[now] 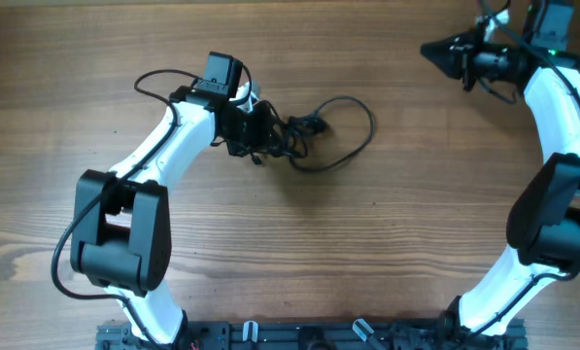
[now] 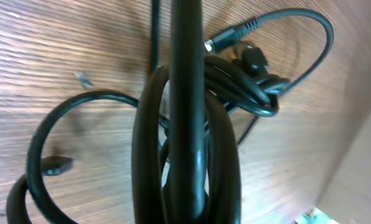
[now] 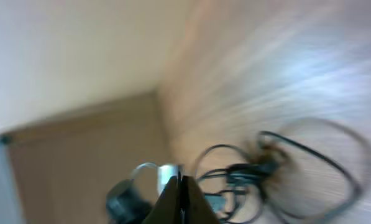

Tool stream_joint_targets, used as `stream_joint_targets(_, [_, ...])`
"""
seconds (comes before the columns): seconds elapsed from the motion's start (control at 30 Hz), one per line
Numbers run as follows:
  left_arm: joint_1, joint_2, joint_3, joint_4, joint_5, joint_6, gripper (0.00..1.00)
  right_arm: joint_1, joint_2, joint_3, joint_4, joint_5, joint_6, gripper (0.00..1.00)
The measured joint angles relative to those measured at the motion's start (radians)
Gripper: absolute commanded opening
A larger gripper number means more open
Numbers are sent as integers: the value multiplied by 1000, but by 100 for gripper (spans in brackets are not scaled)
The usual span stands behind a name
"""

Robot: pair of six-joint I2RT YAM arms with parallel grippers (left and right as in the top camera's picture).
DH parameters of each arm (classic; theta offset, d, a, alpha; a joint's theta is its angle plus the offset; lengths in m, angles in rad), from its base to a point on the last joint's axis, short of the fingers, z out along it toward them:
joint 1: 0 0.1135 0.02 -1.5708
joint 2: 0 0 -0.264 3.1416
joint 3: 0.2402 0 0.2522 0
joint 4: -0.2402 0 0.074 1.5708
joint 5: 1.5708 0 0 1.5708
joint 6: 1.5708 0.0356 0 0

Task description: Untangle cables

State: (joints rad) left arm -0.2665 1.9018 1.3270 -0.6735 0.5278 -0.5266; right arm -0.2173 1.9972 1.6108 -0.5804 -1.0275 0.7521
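The cables [image 1: 304, 124] are thin black cords in a knotted bundle at the middle of the wooden table, with one loose loop [image 1: 370, 122] spreading right. My left gripper [image 1: 260, 131] sits in the left side of the bundle and looks shut on it. In the left wrist view, cable loops [image 2: 260, 81] and a plug end [image 2: 225, 38] fill the frame and hide my fingers. My right gripper [image 1: 430, 49] is shut and empty, held high at the far right, well away from the bundle. Its view is blurred; the fingers [image 3: 180, 183] meet, and the cables [image 3: 247, 168] lie far off.
The left arm's own thicker wire [image 1: 153, 78] loops behind its wrist. A black mounting rail [image 1: 299, 335] runs along the table's front edge. The table's edge [image 2: 359, 155] shows at the right of the left wrist view.
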Motion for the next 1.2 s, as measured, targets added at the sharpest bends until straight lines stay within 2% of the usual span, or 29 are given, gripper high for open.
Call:
stream_joint_targets(0.03, [0,0,0,2,-17,3,4,14,0,0,-40,39,-52,5])
stream_joint_targets(0.13, [3,0,0,69,12,4,4,74,0,2,-171,83,-201,19])
stream_joint_targets(0.23, [44,0,0,166,145,5,4,168,-12,2,-239,101,-330,28])
stream_joint_targets(0.37, [161,0,3,248,350,-107,4,302,-109,2,-243,138,-385,40])
stream_joint_targets(0.47, [209,0,3,246,506,-148,4,418,-181,2,-236,251,-484,40])
stream_joint_targets(0.53, [228,-1,4,222,602,-161,4,534,-204,2,-224,378,-624,40])
stream_joint_targets(0.63, [228,-1,6,168,650,-167,4,621,-204,2,-220,500,-800,44])
stream_joint_targets(0.73, [228,-2,6,131,667,-167,4,670,-204,2,-219,538,-980,47])
stream_joint_targets(0.9, [228,-2,6,119,672,-163,4,675,-204,2,-227,537,-1183,52])
stream_joint_targets(1.07, [228,-2,6,119,679,-159,4,689,-204,-1,-212,531,-1300,50])
stream_joint_targets(1.13, [228,-2,6,119,679,-159,4,709,-198,-2,-211,530,-1308,46])
stream_joint_targets(1.2, [228,-2,6,119,679,-159,4,733,-175,-2,-205,530,-1324,38])
